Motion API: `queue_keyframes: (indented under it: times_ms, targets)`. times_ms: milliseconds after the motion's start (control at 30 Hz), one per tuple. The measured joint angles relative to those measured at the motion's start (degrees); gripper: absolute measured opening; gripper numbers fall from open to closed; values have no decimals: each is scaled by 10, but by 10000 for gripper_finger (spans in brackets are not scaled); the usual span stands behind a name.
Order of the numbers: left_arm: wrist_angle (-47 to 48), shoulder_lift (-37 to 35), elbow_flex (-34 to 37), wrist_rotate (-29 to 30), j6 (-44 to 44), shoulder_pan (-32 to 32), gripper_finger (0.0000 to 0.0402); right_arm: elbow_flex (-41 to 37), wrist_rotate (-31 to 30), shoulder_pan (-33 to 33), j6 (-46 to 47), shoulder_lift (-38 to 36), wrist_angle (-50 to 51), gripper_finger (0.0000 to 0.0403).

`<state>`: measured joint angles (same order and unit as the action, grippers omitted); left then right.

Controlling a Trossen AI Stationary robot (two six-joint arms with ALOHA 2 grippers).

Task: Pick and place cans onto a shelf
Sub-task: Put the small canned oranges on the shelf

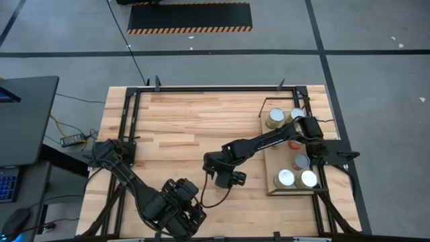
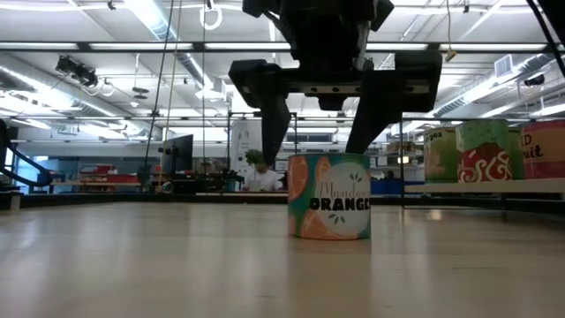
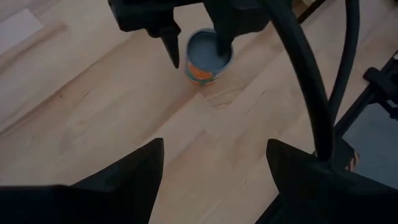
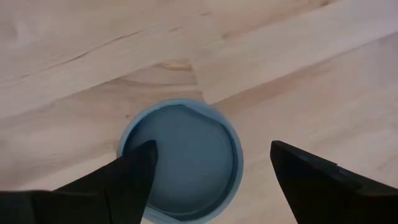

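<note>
An orange-labelled can [image 2: 328, 196] with a pale blue-grey top [image 4: 180, 158] stands upright on its base on the butcher-block tabletop [image 1: 181, 128]. My right gripper [image 2: 320, 157] hangs open right above it, pointing down. Its fingertips are at about the height of the can's top, one over the lid, the other out beside the can, and I see no touch. In the high view the gripper [image 1: 225, 176] hides the can. My left gripper [image 3: 214, 146] is open and empty near the table's near edge [image 1: 185, 215], facing the can [image 3: 208, 56]. The shelf [image 1: 272, 158] at the right holds several cans [image 1: 287, 178].
The shelf's cans stand spread along its length, from its far end [image 1: 275, 117] to its near end [image 1: 308, 178]. In the low view the shelf [image 2: 485, 186] and its cans [image 2: 481, 150] show at the right. A black metal frame [image 1: 201, 87] edges the table.
</note>
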<state>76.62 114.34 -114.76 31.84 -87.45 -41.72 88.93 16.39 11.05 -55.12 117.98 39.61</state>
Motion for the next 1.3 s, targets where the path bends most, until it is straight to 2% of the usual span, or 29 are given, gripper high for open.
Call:
queue_keyframes:
  times_ms: [100, 233, 433, 800, 967, 1167, 1300]
  targets:
    - [5, 0, 0, 0, 2, 2, 288, 0, -5, -2, 30, -1, -1, 323]
    - [8, 0, 0, 8, 14, 4, 288, 0, -43, -9, 105, -2, 5, 323]
    - [10, 0, 0, 17, 31, 7, 288, 4, -72, -22, 218, -6, 75, 323]
    - [12, 0, 0, 23, 55, 7, 288, 98, -40, -22, 198, -3, 171, 323]
    - [12, 0, 0, 23, 54, 7, 288, 91, -88, -32, 178, 1, 198, 323]
    - [10, 0, 0, 25, 56, 6, 288, 82, -174, -64, 247, 1, 221, 323]
    - [11, 0, 0, 33, 57, 6, 288, 82, -176, -84, 302, 1, 229, 323]
